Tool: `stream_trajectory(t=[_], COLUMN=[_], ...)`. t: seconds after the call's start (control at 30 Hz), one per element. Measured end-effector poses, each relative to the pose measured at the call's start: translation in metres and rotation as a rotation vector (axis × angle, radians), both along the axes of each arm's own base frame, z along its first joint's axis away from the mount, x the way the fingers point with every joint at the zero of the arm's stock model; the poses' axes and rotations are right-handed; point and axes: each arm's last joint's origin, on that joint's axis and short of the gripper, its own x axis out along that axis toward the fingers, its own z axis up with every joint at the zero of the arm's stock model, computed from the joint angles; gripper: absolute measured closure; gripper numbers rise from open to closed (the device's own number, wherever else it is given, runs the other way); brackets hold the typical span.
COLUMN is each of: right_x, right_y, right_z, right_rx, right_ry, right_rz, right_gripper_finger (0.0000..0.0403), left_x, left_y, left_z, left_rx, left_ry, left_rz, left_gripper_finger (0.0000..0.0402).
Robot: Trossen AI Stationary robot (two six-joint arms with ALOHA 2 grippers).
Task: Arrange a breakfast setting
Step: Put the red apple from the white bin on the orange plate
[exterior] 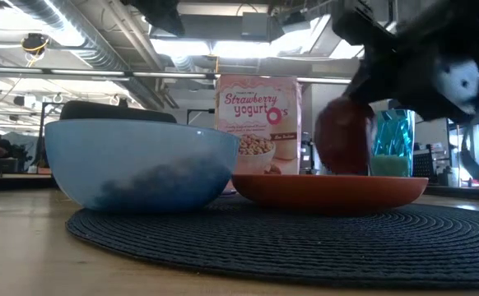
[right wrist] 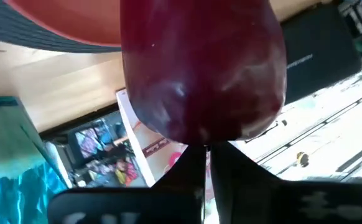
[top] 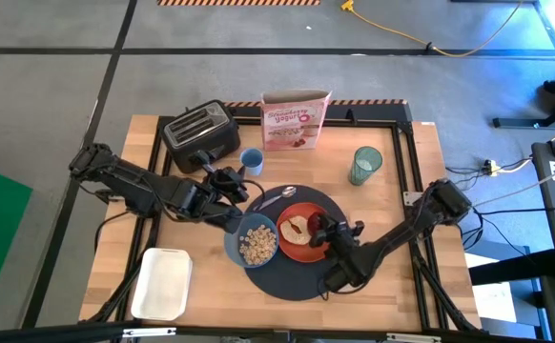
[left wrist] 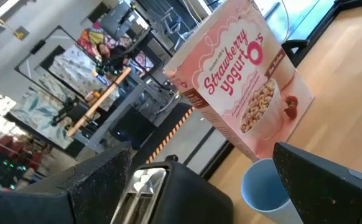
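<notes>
A large round dark-grey mat [top: 297, 272] lies at the table's middle front. On it stand an orange plate [top: 301, 250] with toast [top: 293, 230] and a blue bowl [top: 256, 242] of cereal. A metal spoon [top: 276, 197] lies at the mat's far edge. A translucent green cup [top: 365, 164] stands at the back right. My right gripper [top: 329, 232] is over the plate, shut on a red apple [exterior: 342, 136]. My left gripper [top: 237, 187] is open and empty beside a small blue cup [top: 252, 161], its fingers wide apart in the left wrist view [left wrist: 212, 177]. My right gripper pinches one end of the apple [right wrist: 204, 142] between its fingertips, which stand almost together. The fingers come about level from the table's right. The apple sits low over the plate's right part. The plate's rim hides its underside, so I cannot tell whether it rests there.
A black toaster [top: 201, 133] and a pink cereal box [top: 295, 120] stand along the far edge. A white tray [top: 161, 283] lies at the front left. Bare wood shows between the mat and the green cup.
</notes>
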Motion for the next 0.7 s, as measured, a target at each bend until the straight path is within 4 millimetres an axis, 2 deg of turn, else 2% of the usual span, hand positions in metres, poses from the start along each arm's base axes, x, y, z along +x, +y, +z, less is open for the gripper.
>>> stream_trajectory(t=[0.2, 0.37, 0.47, 0.7], right_x=[-0.007, -0.005, -0.006, -0.02], right_y=[0.006, 0.005, 0.004, -0.005], right_z=[-0.01, -0.013, -0.021, -0.041], right_rx=[-0.108, -0.078, -0.09, -0.12], right_ry=[0.052, 0.003, -0.012, 0.09], right_rz=[0.04, 0.011, -0.001, -0.013], right_gripper_finger=[0.0402, 0.0393, 0.039, 0.0392], left_x=[0.0, 0.0, 0.001, 0.003], left_y=[0.0, 0.002, 0.005, 0.016], left_z=[-0.001, 0.0, 0.0, 0.0], left_rx=[-0.014, 0.029, 0.033, 0.036], left_ry=[-0.014, -0.001, 0.004, 0.006], left_rz=[0.001, 0.018, 0.029, 0.069], left_gripper_finger=[0.0015, 0.0015, 0.0015, 0.0015])
